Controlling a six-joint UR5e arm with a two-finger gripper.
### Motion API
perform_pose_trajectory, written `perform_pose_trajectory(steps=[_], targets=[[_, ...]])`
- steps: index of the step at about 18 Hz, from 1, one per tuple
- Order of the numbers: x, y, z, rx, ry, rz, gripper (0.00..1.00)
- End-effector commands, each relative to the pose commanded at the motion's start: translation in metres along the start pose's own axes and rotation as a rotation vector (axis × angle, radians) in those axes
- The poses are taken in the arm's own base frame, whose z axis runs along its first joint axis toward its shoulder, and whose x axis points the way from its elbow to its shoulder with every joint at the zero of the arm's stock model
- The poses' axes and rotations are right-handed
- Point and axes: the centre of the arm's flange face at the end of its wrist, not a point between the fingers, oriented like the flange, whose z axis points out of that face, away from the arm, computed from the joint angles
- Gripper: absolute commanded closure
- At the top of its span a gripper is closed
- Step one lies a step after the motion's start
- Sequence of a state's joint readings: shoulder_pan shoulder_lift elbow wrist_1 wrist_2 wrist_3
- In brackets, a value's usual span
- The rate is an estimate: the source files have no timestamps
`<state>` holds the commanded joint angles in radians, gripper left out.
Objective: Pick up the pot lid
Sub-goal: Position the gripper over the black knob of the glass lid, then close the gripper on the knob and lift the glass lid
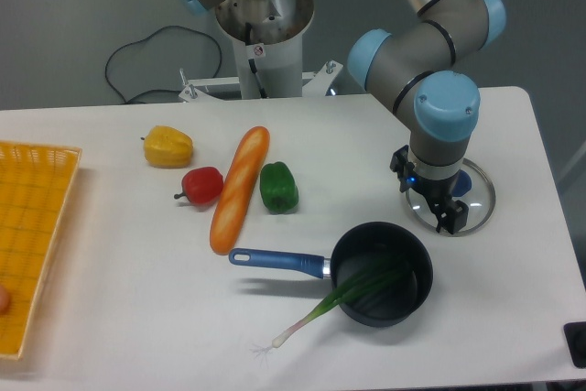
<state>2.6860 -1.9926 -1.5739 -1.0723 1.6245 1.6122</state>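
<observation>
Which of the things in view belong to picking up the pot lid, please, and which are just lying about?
For the job: pot lid, gripper.

Just lying about: pan, spring onion, green pepper, baguette, red vegetable, yellow vegetable, orange basket.

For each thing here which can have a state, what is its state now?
Gripper: open, above the lid
Pot lid: off the pan, lying on the table
Pan: upright, uncovered
Green onion: partly inside, leaning over the rim
Long bread: lying, looks uncut
Green pepper: lying, looks uncut
Red pepper: lying, looks uncut
Yellow pepper: lying, looks uncut
</observation>
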Motion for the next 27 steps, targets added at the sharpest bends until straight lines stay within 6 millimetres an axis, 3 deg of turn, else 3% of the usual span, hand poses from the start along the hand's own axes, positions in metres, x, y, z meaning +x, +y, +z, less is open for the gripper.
perform_pose_trajectory(steps=[7, 9, 16, 18, 24, 27], targets=[[0.002, -0.007, 0.001, -0.001, 0.001, -0.003, 0.00], [-0.001, 0.000, 0.000, -0.003, -0.009, -0.020, 0.00], [-0.006, 0.054, 0.005, -0.008, -0.018, -0.094, 0.00], [-0.005, 0.057, 0.008, -0.011, -0.010, -0.106, 0.00], [0.001, 0.076, 0.042, 0.006, 0.048, -0.047, 0.00], [0.004, 0.087, 0.049, 0.027, 0.060, -0.028, 0.00]])
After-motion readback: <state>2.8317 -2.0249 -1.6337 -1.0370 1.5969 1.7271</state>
